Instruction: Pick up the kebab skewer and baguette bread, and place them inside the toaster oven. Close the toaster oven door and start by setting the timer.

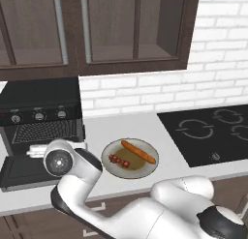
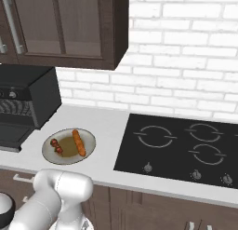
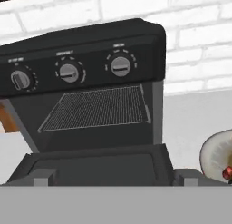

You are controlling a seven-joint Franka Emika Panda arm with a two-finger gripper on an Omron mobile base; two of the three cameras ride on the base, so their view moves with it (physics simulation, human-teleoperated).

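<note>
The black toaster oven (image 1: 41,112) stands at the left of the counter with its toaster oven door (image 1: 26,169) dropped open. Its wire rack (image 3: 97,107) is bare under three knobs (image 3: 69,72). The orange-brown baguette bread (image 1: 138,152) and the kebab skewer (image 1: 119,160) lie side by side on a plate (image 1: 145,169) right of the oven. My gripper (image 3: 115,177) hovers just over the lowered door, facing the oven's mouth. It is open with nothing between its fingers. One red end of the skewer (image 3: 226,173) peeks in at the hand view's right edge.
A black stovetop (image 2: 181,147) with ring marks fills the right part of the counter. Dark wood cabinets (image 1: 97,30) hang above the oven against a white brick wall. Bare white counter (image 2: 104,131) lies between plate and stovetop.
</note>
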